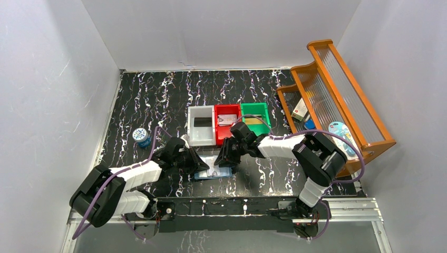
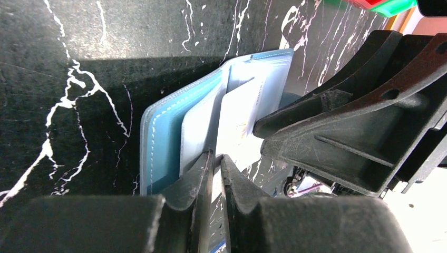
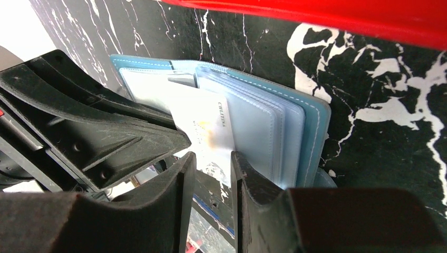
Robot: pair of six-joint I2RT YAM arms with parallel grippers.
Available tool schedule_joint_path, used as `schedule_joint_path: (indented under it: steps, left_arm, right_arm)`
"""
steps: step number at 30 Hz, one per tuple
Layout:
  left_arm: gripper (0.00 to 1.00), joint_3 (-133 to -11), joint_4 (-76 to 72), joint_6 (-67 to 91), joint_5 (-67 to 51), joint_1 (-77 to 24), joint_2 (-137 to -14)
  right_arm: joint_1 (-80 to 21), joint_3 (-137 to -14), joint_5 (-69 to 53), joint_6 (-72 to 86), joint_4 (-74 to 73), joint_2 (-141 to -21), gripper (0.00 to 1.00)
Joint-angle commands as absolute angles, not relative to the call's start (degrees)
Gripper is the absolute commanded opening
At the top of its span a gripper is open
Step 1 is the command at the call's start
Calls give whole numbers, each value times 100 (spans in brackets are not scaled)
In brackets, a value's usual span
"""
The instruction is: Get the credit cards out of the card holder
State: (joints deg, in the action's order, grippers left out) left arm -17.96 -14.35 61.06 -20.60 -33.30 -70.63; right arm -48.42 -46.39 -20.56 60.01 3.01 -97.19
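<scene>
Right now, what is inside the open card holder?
A pale card with markings pokes out of a clear pocket of the card holder. The overlapping sleeves hide whether any other card sits deeper.

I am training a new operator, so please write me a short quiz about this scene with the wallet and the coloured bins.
1. True or false: the card holder lies closed on the table.
2. Which bin holds the black card? A red, B white, C green.
3. What sticks out of the card holder, just in front of the right gripper?
Key: 1 false, it lies open. 2 B, the white bin. 3 A pale printed card.
</scene>
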Motion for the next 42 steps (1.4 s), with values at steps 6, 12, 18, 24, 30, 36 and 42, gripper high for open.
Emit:
schedule_joint_path:
  steps: [6,12,18,24,30,36,42]
  left_arm:
    - [17,-1910,-1843,6190,-2455,-3324,-7104]
    - [20,-1986,-2250,6166,-2787,-3327,-7338]
    - [5,-2057,-1425,5954,-2353,-3329,-7062]
    - [0,-2118,-676,5522,-2201,-3324,-6681]
    - [0,-2290,-194,5106,-2464,-3322,-6636]
    - [0,-2781,510,4728,-2175,-3322,-6175]
    - [0,-3461,1051,4432,-1929,-3327,-6084]
  right_arm:
    - [-4976,-4543,-1547,5757,-354,-9670,40]
    - [-5001,-4570,-1616,5757,-308,-9790,40]
    - [-5007,-4601,-1410,5756,-531,-9718,39]
    - [-5037,-4256,-1288,5996,-627,-9482,39]
    - [-5070,-4097,-1336,5974,-481,-9180,39]
    - [-5080,-4570,-967,5644,-639,-8870,41]
    - [-5080,-4783,-611,5467,-596,-8278,48]
